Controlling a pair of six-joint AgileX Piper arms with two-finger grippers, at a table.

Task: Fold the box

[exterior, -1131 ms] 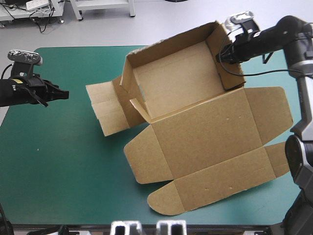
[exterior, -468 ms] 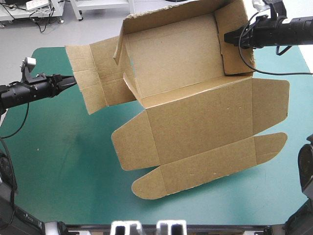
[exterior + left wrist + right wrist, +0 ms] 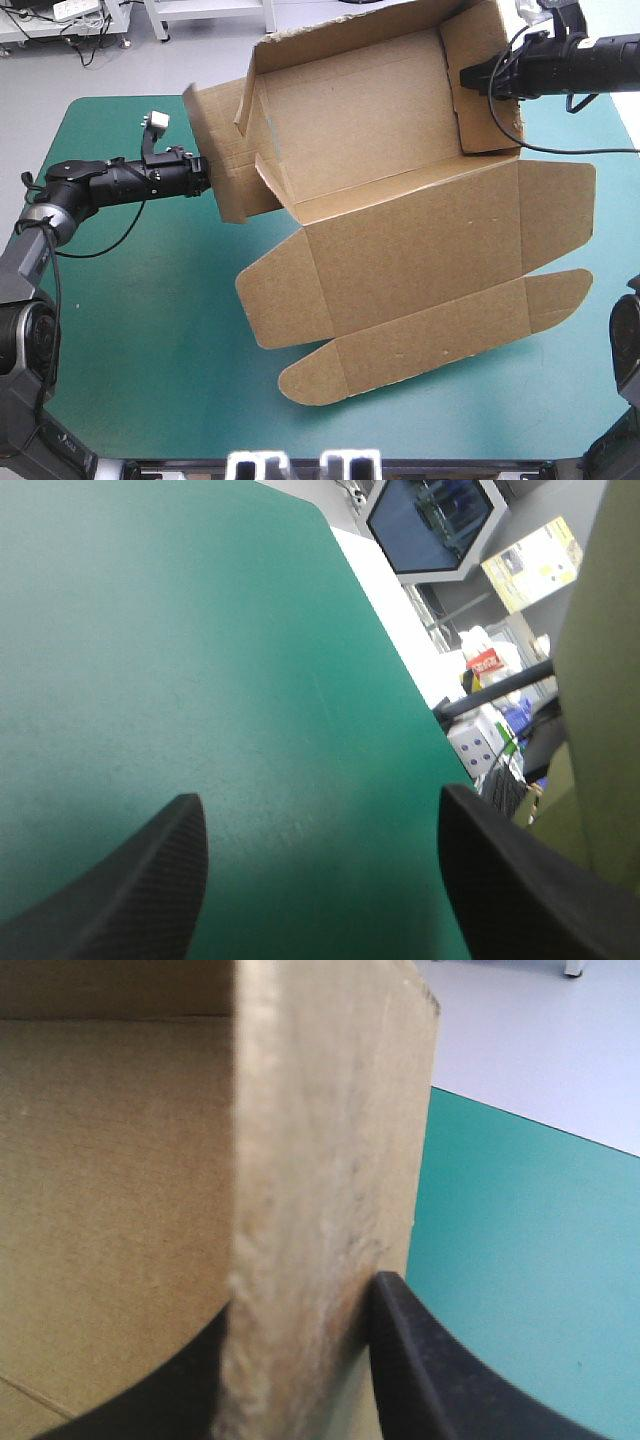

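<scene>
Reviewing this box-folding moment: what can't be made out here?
High view: the left gripper meets the box at its left flap; contact cannot be told.
High view: the picture's top edge cuts off the far wall.
Right wrist view: the picture's left edge cuts off most of the box.
Left wrist view: only a strip of the box shows.

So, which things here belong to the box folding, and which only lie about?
In the job:
box
right gripper, shut on its end wall
left gripper, open beside its side flap

Not in the job:
table, merely underneath
</scene>
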